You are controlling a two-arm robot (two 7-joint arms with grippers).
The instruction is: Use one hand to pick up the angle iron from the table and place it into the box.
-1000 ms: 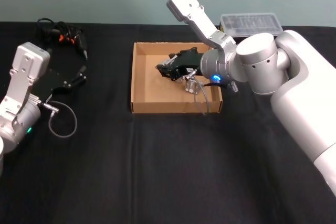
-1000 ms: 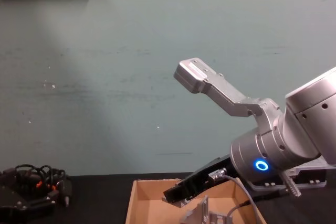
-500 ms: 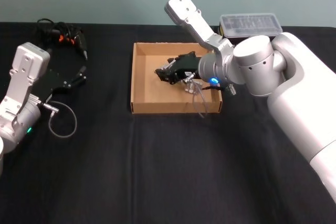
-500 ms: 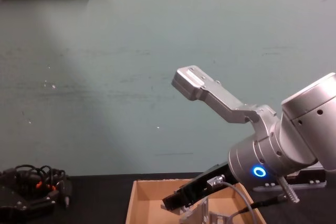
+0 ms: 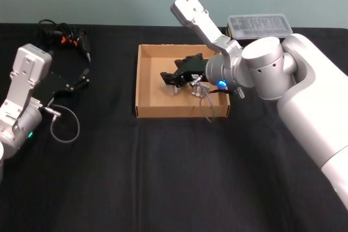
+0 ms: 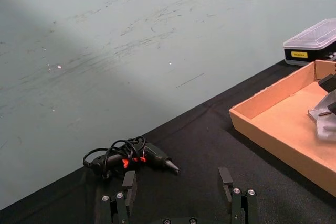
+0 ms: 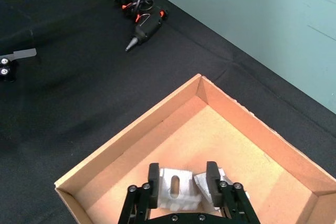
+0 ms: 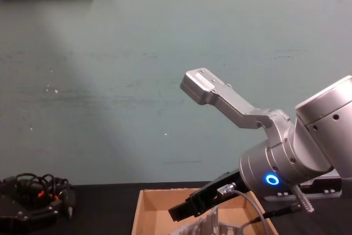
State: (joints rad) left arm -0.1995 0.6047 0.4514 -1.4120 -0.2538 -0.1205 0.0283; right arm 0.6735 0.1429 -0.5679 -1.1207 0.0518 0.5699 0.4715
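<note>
Black table, teal wall behind. Right gripper inside box, fingers spread, angle iron between them on box floor, apparently released. Left gripper parked left, fingers apart.

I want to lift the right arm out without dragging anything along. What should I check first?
1. Angle iron inside the box: ok, it lies on the box floor.
2. Right pincer opened: ok, its fingers stand apart on either side of the angle iron.
3. Fingers free of the metal: cannot tell, the gap at each side is too narrow to judge.
4. Pincer away from the box walls: ok, it sits over the middle of the floor.
5. Wrist cable: not ok, it loops over the box's near wall and might catch on lifting.
6. Left pincer: ok, open and parked over the table, well off to the box's left.
</note>
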